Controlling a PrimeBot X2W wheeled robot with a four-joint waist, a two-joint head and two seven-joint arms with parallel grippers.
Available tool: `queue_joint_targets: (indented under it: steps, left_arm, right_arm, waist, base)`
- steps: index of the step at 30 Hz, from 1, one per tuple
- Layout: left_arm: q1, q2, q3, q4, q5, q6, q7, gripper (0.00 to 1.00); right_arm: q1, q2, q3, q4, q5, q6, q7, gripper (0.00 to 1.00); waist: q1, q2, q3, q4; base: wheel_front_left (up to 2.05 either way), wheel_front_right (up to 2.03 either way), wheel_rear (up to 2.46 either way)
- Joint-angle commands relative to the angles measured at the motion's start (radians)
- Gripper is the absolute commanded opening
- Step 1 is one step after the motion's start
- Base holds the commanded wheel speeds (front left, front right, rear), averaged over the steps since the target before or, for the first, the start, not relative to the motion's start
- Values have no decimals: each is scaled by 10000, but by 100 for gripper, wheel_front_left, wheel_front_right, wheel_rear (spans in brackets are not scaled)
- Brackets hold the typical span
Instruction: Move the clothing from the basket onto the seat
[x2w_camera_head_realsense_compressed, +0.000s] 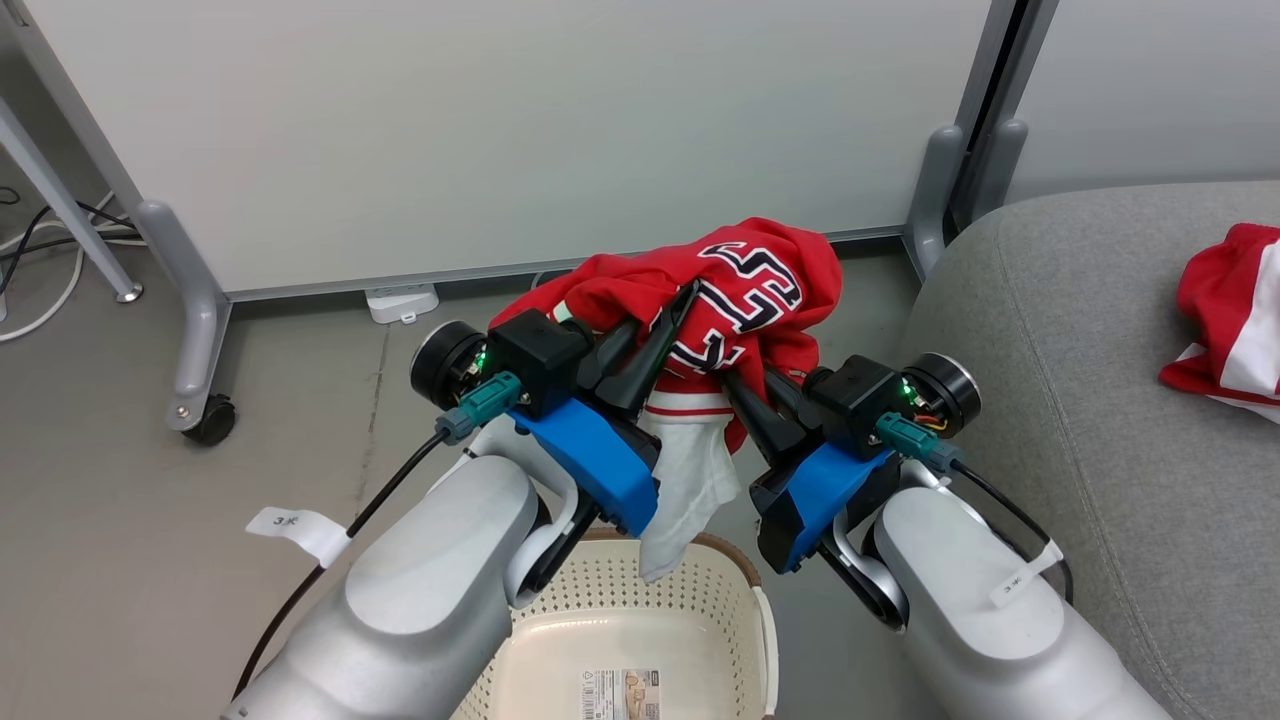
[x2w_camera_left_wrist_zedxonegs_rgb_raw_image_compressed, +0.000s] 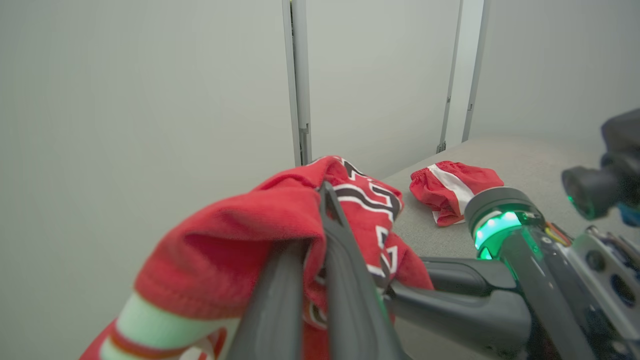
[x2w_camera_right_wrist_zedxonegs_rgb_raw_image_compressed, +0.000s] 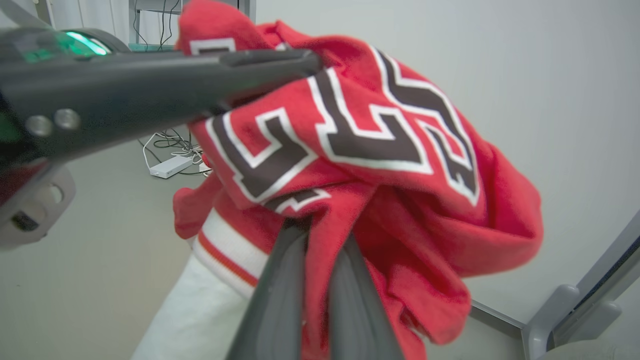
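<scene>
Basket (x2w_camera_head_realsense_compressed: 600, 585): jersey (x2w_camera_head_realsense_compressed: 745, 285) held above far rim, pinched by left gripper (x2w_camera_head_realsense_compressed: 672, 318) and right gripper (x2w_camera_head_realsense_compressed: 745, 395).
Sofa (x2w_camera_head_realsense_compressed: 1080, 420): shorts (x2w_camera_head_realsense_compressed: 1228, 320) laid well inside its near edge.

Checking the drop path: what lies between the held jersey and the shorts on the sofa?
In the head view, a narrow strip of floor, then bare grey sofa, separates the jersey from the shorts.

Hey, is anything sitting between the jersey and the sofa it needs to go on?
Nothing visible. The left gripper and right gripper hold the jersey above the basket; the sofa, to the robot's right, has bare cushion before the shorts.
</scene>
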Motion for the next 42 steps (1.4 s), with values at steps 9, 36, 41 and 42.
queue_joint_targets:
  steps: [9, 36, 41, 42]
  left_arm:
    - [54, 21, 45, 126, -110, -6, -51, 100]
    - [210, 193, 353, -401, 689, 12, -49, 100]
    - [29, 137, 153, -430, 823, 4, -49, 100]
    - [17, 127, 98, -424, 857, 3, -49, 100]
  right_arm:
    - [156, 50, -57, -91, 61, 5, -8, 0]
    - [1132, 89, -2589, -2078, -621, 5, -8, 0]
    - [1559, 138, -3015, -2666, -700, 5, -9, 0]
    - [1663, 146, -3125, -2785, -708, 5, -8, 0]
  waist:
    - [0, 0, -24, 6]
    - [0, 0, 1231, -1575]
    - [0, 0, 1487, -2215]
    - [0, 0, 1521, -2336]
  base:
    - [0, 0, 0]
    - [0, 0, 0]
    - [0, 0, 0]
    - [0, 0, 0]
